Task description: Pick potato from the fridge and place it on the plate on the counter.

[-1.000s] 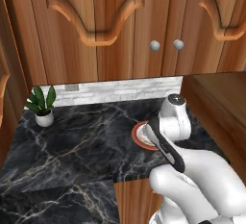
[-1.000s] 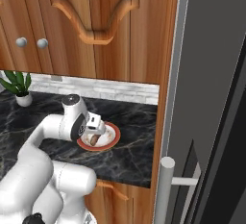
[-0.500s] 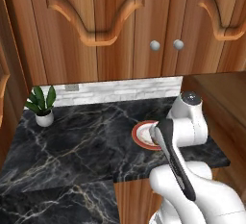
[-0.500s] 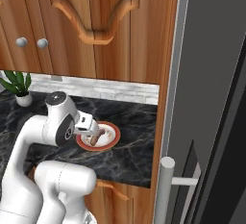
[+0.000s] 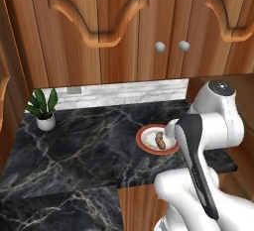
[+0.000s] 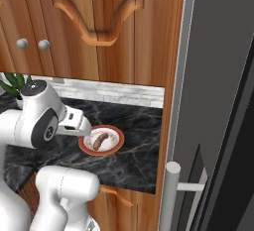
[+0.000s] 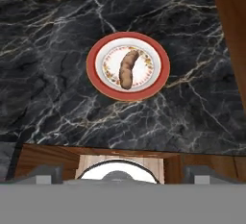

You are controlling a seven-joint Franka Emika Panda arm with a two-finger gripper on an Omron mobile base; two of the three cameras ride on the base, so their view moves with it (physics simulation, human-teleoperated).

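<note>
The small brown curved potato (image 7: 127, 69) lies in the white centre of the round red-rimmed plate (image 7: 96, 76), on the black marble tabletop (image 7: 53, 74) near its right edge. My jaws are spread wide, holding nothing, raised above the plate.

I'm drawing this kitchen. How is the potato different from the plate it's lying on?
The potato is brown, long and slightly curved; the plate is round, white in the middle with a red rim. The potato is a lumpy shape, much smaller than the flat, shallow plate. Both sit on the black marble counter.
</note>
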